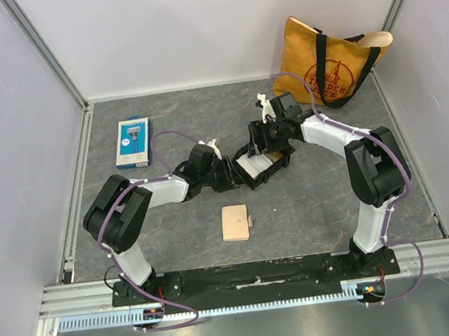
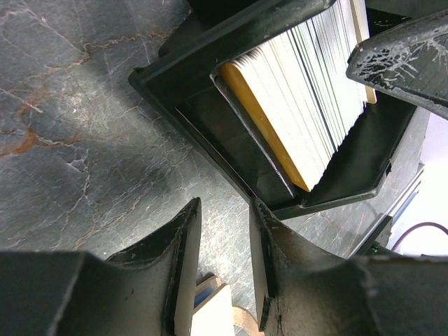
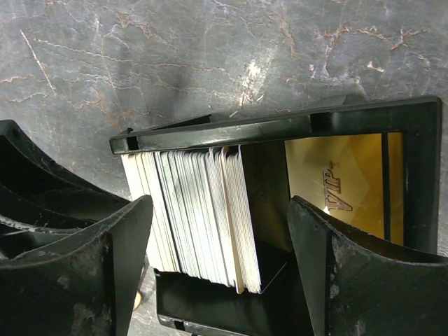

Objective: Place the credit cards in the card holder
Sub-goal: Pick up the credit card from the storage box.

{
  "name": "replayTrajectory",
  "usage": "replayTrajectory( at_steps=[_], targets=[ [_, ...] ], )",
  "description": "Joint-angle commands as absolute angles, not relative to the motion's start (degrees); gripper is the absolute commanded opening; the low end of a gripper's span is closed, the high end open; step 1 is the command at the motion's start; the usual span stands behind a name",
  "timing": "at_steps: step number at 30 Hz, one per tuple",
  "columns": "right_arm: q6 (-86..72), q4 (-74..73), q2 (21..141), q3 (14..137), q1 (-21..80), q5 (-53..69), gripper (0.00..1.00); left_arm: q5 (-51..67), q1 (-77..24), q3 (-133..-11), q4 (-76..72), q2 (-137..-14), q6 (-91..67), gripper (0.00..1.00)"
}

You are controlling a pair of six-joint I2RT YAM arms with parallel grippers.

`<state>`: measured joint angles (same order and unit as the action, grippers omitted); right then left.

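Light, stiff, slick credit cards stand packed on edge in the black tray, right between the wide-apart jaws of the right gripper; I'd pinch one by its top edge.

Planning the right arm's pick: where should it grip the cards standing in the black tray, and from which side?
Probably from above, pinching the end cards of the card stack by their upper edges: they stand on edge, the black tray walls their sides, and the gap toward the gold card leaves finger room.
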<state>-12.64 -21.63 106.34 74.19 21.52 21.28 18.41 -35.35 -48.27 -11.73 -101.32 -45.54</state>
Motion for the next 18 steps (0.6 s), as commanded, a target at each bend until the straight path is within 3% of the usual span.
replayTrajectory(
  at_steps=[1, 10, 18],
  targets=[
    [-11.69, -21.71, 105.90, 76.11, 21.36, 18.90, 0.86, 19.42, -35.16, -50.10, -13.62, -100.72, -46.23, 0.40],
    [-11.43, -22.15, 108.72, 76.55, 21.62, 21.18, 0.87, 19.42, -35.16, -50.19, -13.62, -100.63, -46.14, 0.40],
    [-11.78, -22.24, 106.53, 76.46, 21.45, 23.64, 0.82, 19.51, -35.16, -50.36, -13.62, -100.72, -46.14, 0.40]
  ],
)
